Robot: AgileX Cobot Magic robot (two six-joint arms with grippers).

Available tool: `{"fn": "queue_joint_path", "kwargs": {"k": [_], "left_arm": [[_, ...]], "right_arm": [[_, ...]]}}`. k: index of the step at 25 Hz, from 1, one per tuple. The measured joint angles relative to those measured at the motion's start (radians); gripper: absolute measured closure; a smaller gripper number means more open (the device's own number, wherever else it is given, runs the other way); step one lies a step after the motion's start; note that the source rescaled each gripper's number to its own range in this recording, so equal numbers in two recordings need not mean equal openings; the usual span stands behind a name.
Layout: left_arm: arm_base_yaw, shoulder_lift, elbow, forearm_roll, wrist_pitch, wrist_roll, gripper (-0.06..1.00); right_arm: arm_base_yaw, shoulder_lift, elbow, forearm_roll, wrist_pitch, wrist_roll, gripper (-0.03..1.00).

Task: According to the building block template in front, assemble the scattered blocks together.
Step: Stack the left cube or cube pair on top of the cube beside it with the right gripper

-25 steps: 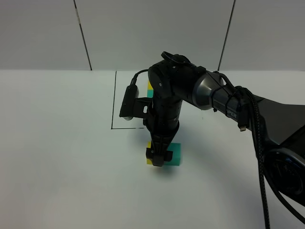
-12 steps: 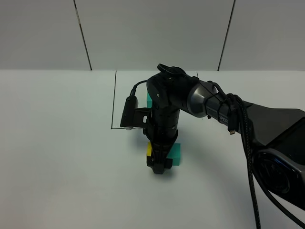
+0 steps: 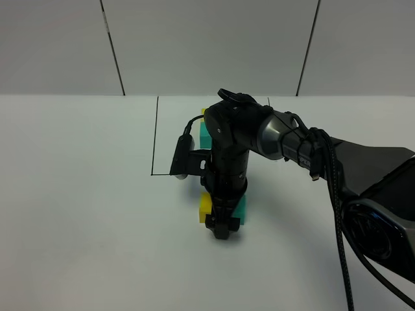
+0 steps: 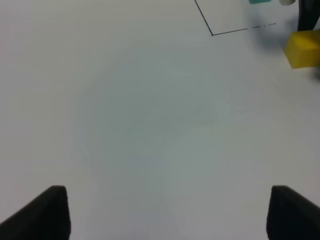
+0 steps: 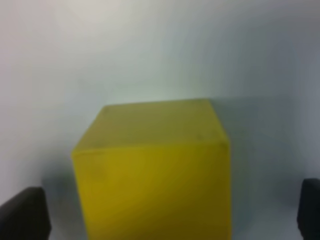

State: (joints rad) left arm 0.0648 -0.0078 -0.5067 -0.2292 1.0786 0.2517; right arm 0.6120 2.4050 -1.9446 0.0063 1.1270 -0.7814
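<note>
The scattered yellow cube [image 3: 205, 207] and teal cube [image 3: 240, 208] lie side by side on the white table, in front of the outline. My right gripper [image 3: 220, 228] points down over the seam between them and hides whether they touch. In the right wrist view the yellow cube [image 5: 155, 170] fills the space between my open fingertips [image 5: 22, 212], with gaps on both sides. The template's yellow cube [image 3: 205, 111] and teal cube [image 3: 205, 135] sit inside the black-line rectangle [image 3: 154, 139], partly hidden by the arm. My left gripper [image 4: 172, 212] is open and empty over bare table; it sees the yellow cube [image 4: 302, 48].
The right arm [image 3: 285, 133] reaches in from the right edge across the outline. A grey panelled wall [image 3: 207, 45] stands behind the white table [image 3: 78, 214]. A corner of the black outline [image 4: 212, 34] shows in the left wrist view.
My right gripper has shifted slightly right and toward the front edge, uncovering more of the yellow cube. The arm has swung partly off the template's teal cube. The left gripper's motion cannot be told.
</note>
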Motion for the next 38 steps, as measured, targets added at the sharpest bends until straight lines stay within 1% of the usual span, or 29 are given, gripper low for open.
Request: {"fn": "queue_joint_path", "kwargs": {"k": [4, 6, 7, 8, 10, 13, 14, 22, 26, 29, 32, 38], "left_arm": [[0.000, 0.000, 0.000, 0.000, 0.000, 0.000, 0.04], [0.000, 0.000, 0.000, 0.000, 0.000, 0.000, 0.04], [0.000, 0.000, 0.000, 0.000, 0.000, 0.000, 0.04], [0.000, 0.000, 0.000, 0.000, 0.000, 0.000, 0.04], [0.000, 0.000, 0.000, 0.000, 0.000, 0.000, 0.04], [0.000, 0.000, 0.000, 0.000, 0.000, 0.000, 0.04], [0.000, 0.000, 0.000, 0.000, 0.000, 0.000, 0.04], [0.000, 0.000, 0.000, 0.000, 0.000, 0.000, 0.04], [0.000, 0.000, 0.000, 0.000, 0.000, 0.000, 0.04], [0.000, 0.000, 0.000, 0.000, 0.000, 0.000, 0.04], [0.000, 0.000, 0.000, 0.000, 0.000, 0.000, 0.04], [0.000, 0.000, 0.000, 0.000, 0.000, 0.000, 0.04]], "right_arm": [[-0.001, 0.000, 0.000, 0.003, 0.007, -0.006, -0.03], [-0.001, 0.000, 0.000, 0.010, 0.008, -0.016, 0.01], [-0.001, 0.000, 0.000, 0.012, 0.008, -0.019, 0.08], [-0.001, 0.000, 0.000, 0.013, 0.009, -0.020, 0.19], [-0.001, 0.000, 0.000, 0.016, 0.011, -0.021, 0.43], [-0.001, 0.000, 0.000, 0.017, 0.024, -0.019, 0.91], [-0.001, 0.000, 0.000, 0.017, 0.029, -0.018, 0.97], [-0.001, 0.000, 0.000, 0.044, 0.050, -0.006, 0.96], [-0.001, -0.014, 0.000, 0.054, 0.050, 0.053, 0.96], [-0.001, -0.064, 0.000, 0.057, 0.058, 0.152, 0.96], [-0.001, -0.106, 0.000, 0.077, 0.069, 0.292, 0.96], [-0.001, -0.112, 0.000, 0.113, 0.078, 0.686, 0.96]]}}
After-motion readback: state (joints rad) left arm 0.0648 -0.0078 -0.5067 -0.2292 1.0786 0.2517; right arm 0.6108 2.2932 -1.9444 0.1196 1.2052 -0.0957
